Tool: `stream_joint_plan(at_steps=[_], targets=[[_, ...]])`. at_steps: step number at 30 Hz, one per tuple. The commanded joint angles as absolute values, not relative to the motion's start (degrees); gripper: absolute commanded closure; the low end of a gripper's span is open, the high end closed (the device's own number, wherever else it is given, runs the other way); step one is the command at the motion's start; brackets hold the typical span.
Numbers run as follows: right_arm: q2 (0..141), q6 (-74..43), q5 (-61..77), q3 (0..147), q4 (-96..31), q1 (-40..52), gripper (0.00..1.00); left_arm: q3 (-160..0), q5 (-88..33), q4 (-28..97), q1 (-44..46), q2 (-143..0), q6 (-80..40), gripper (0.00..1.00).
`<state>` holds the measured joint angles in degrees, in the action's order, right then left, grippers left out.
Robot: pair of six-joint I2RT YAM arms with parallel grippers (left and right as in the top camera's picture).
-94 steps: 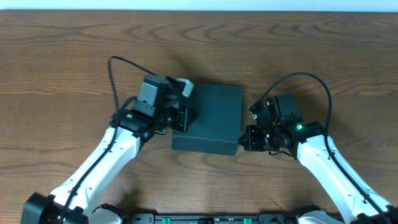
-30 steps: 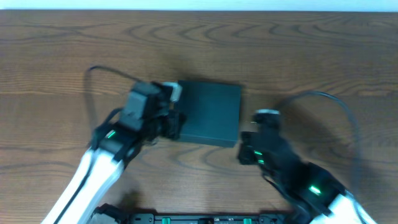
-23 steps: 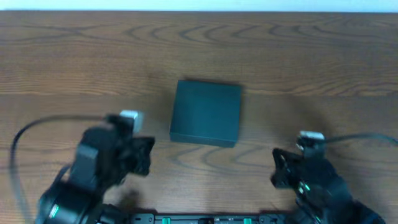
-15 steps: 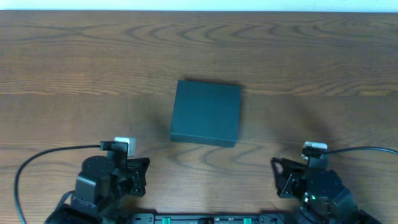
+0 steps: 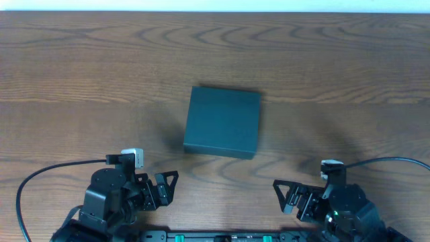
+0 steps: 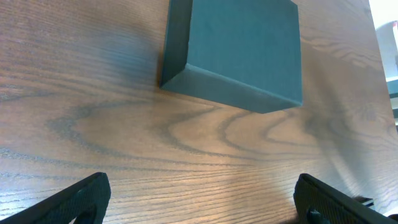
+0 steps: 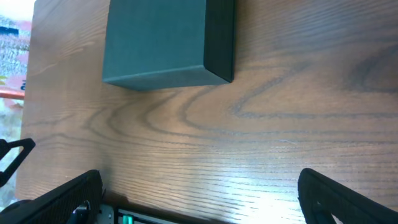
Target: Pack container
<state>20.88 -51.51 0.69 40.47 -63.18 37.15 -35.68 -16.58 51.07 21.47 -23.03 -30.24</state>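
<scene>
The container (image 5: 223, 121) is a dark teal box lying flat in the middle of the wooden table, its lid down. The left wrist view shows the container (image 6: 239, 46) ahead of the fingers, and the right wrist view shows the container (image 7: 165, 40) likewise. My left gripper (image 5: 164, 189) is near the table's front edge, left of centre, well short of the box. It is open with nothing between its fingers. My right gripper (image 5: 282, 195) is at the front right, also open and empty. No snack packets show.
A dark base rail (image 5: 222, 236) with green lights runs along the table's front edge between the two arms. Black cables (image 5: 47, 171) trail from each wrist. The table's far edge (image 5: 215, 11) meets a pale wall.
Both arms have pulled back from the container's left and right sides to the front edge. Both grippers, shut a second ago, now stand wide open. The container has not moved.
</scene>
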Motion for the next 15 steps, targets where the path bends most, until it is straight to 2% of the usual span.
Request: stream_joint_plan(at_steps=[1,4,6,10,13,15], targets=[[20.86,-52.25,1.13,40.05,-63.29,36.82,0.01,-35.88,-17.41,51.18,21.39,-22.48,-30.87,0.04],[20.86,-52.25,1.10,40.05,-63.26,36.82,0.01,-35.88,-17.39,51.20,21.39,-22.48,-30.79,0.04],[20.86,-52.25,1.10,40.05,-63.29,36.82,0.01,-35.81,-12.03,52.71,21.54,-20.84,-26.06,0.04],[20.86,-52.25,1.10,40.05,-63.29,36.82,0.01,-35.75,-6.17,54.76,19.03,-16.12,-25.74,0.04],[20.86,-52.25,1.10,40.05,-63.29,36.82,0.01,-32.71,2.87,48.40,14.57,-10.96,-25.71,0.05],[20.86,-52.25,1.10,40.05,-63.29,36.82,0.01,-29.28,4.86,44.16,11.97,-8.45,-25.63,0.05]])
